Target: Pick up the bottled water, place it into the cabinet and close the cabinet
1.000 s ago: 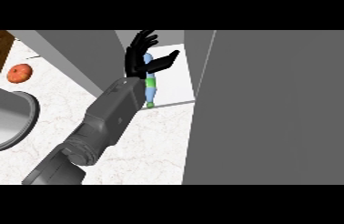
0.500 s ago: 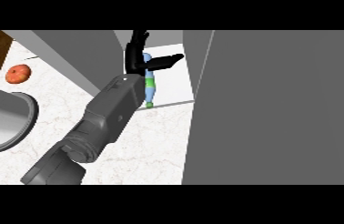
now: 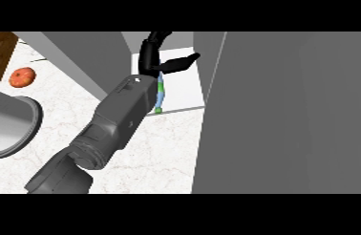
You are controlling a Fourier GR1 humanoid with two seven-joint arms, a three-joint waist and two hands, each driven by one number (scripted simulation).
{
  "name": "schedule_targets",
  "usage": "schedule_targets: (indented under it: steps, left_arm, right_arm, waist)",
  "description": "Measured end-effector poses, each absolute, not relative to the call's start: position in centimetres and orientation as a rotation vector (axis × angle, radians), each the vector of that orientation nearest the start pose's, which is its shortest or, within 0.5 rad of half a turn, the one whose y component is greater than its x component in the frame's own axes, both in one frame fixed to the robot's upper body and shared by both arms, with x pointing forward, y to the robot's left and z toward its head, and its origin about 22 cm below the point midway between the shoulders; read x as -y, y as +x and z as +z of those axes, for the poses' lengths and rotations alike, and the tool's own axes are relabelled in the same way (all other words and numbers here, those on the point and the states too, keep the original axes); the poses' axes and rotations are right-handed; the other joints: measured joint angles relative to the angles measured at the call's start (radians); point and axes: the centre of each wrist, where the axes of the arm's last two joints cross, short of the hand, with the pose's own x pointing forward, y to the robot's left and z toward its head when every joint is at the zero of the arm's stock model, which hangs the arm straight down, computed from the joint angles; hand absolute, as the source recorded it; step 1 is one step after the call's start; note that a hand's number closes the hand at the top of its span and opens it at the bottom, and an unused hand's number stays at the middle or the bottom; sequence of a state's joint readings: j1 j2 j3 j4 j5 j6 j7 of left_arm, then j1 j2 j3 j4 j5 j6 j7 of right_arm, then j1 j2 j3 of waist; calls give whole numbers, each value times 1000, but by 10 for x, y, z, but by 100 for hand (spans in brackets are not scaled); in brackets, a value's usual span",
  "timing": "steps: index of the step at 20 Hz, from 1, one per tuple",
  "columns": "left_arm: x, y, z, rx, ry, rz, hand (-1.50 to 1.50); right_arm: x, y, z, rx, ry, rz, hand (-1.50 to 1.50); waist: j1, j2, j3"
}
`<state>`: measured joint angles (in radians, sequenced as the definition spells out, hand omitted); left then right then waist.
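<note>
Bottled water (image 3: 161, 93) lies on its side on the white floor of the cabinet (image 3: 185, 83), just inside the near edge, with its green cap pointing to the near side. It has not moved in the last second. The left hand (image 3: 151, 55) is what has changed. A second ago its fingers were spread wide. Now they are drawn close together and point to the far side, deeper into the cabinet, and the thumb sticks out to the right. The hand is open and holds nothing. The bottle shows just past the wrist, partly hidden by the grey forearm, so I cannot tell if the arm touches it.

I think this means the bottle is let go and is already in its place. What is left is to pull the hand out and shut the cabinet.

The big grey cabinet door (image 3: 282, 114) stands open at the right. Near the arm is the white counter (image 3: 169, 153). Far to the left sit a red fruit (image 3: 22, 77) and a round metal pot (image 3: 14, 129), well apart from the bottle.
</note>
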<state>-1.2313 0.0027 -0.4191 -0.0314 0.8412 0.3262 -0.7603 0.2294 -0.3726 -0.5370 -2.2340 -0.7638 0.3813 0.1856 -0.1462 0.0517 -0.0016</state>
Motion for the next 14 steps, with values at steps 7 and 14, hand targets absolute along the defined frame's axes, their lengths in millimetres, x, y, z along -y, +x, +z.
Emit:
schedule_targets:
  steps: [7,14]
  left_arm:
    - [-90,430,35,1921,-40,46,150]
    - [-93,419,17,1912,-110,84,150]
  right_arm:
    - [366,135,175,2011,126,164,-150]
    - [362,132,182,2013,120,204,-150]
  waist:
    - [23,-12,0]
    - [50,-26,0]
